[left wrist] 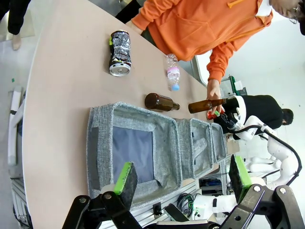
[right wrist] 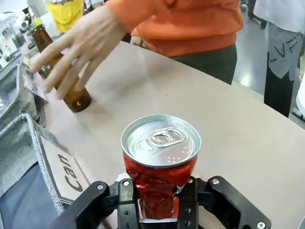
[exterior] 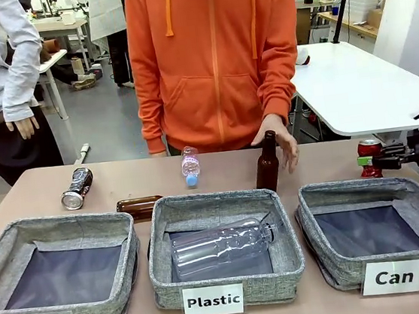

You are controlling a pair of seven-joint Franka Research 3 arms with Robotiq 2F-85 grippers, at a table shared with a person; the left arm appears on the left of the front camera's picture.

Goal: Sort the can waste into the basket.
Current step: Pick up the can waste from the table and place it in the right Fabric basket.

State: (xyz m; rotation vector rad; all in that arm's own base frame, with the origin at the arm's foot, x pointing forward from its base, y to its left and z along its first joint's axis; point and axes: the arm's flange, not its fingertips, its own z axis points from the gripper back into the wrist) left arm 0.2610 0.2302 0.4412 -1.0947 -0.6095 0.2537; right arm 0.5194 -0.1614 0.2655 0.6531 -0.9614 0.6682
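Fronting a cluttered lab (exterior: 106, 116), pale tan table (exterior: 226, 174)

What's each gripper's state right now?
Left gripper: open, nothing between the fingers.
Right gripper: closed on the red can.

I see a clear bottle (exterior: 220, 248) in the Plastic basket (exterior: 159, 257), a brown bottle (exterior: 267, 165) upright at its one o'clock.
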